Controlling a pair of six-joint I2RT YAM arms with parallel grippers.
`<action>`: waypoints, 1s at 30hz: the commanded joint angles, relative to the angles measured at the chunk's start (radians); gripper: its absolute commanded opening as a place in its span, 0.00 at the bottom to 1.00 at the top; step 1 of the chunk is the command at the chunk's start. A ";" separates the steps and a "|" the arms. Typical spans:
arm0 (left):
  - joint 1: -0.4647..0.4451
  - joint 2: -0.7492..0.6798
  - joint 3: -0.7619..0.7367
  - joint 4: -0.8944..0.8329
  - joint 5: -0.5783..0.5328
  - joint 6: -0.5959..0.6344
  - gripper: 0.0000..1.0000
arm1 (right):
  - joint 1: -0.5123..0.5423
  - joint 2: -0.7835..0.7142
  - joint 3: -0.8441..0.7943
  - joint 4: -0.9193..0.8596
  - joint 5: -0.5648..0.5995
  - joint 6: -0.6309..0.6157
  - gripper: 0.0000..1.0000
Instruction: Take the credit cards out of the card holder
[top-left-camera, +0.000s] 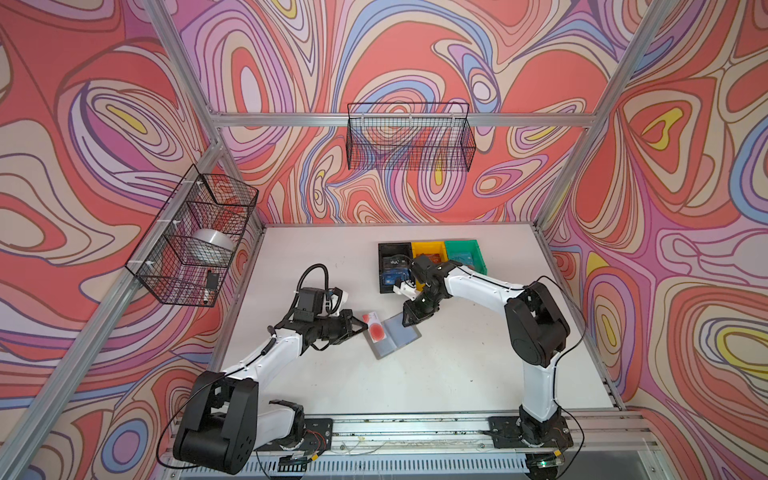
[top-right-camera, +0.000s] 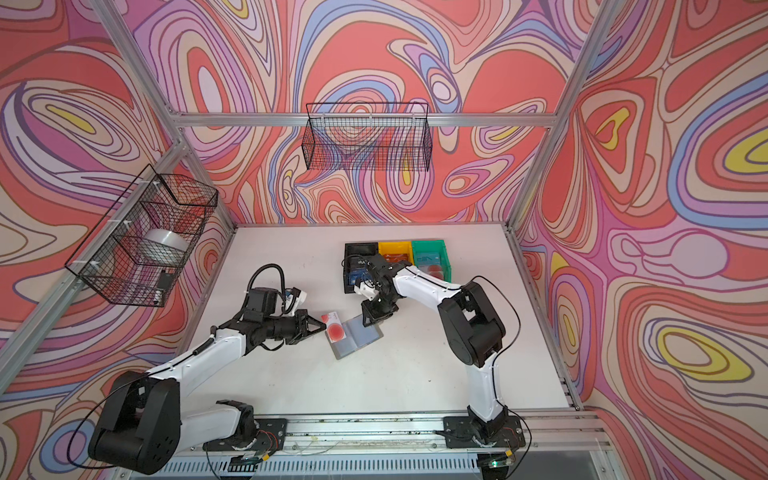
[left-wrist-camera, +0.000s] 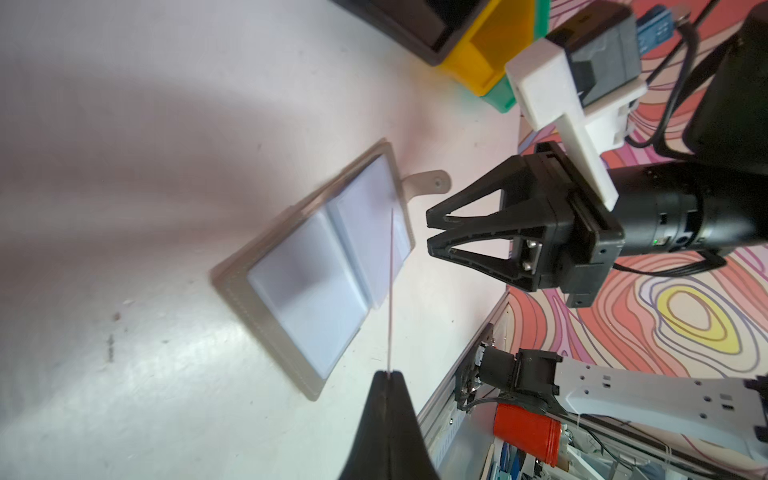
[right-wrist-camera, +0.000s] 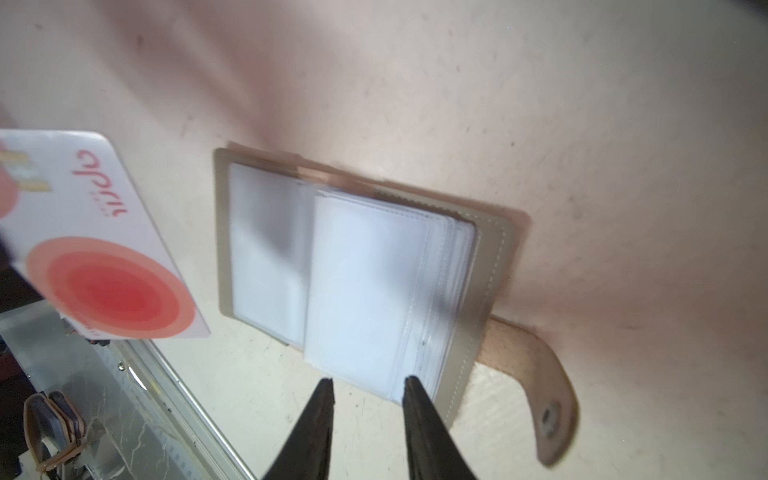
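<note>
The grey card holder (top-left-camera: 400, 338) (top-right-camera: 360, 338) lies open and flat on the white table, its clear sleeves (right-wrist-camera: 365, 282) facing up and its tab (right-wrist-camera: 536, 374) sticking out. My left gripper (top-left-camera: 362, 327) (left-wrist-camera: 388, 373) is shut on a pale credit card with a red disc (top-left-camera: 374, 330) (right-wrist-camera: 104, 257). It holds the card just above the holder's left side, and in the left wrist view the card shows edge-on (left-wrist-camera: 391, 291). My right gripper (top-left-camera: 406, 319) (right-wrist-camera: 369, 380) hangs open over the holder's far right edge with nothing between its fingers. A black "VIP" credit card and a blue one lie in the black bin.
Black (top-left-camera: 381, 270), yellow (top-left-camera: 428, 244) and green (top-left-camera: 461, 242) bins stand in a row at the back of the table, just behind my right arm. Wire baskets hang on the left wall (top-left-camera: 191, 237) and the back wall (top-left-camera: 409, 137).
</note>
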 joint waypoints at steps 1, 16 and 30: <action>0.006 0.005 0.016 0.123 0.115 -0.031 0.00 | -0.013 -0.102 0.076 -0.113 -0.078 -0.042 0.37; -0.039 0.224 -0.117 1.141 0.257 -0.538 0.00 | -0.065 -0.097 0.140 -0.178 -0.285 -0.082 0.39; -0.060 0.222 -0.103 1.059 0.243 -0.493 0.00 | -0.064 -0.022 0.207 -0.172 -0.353 -0.098 0.35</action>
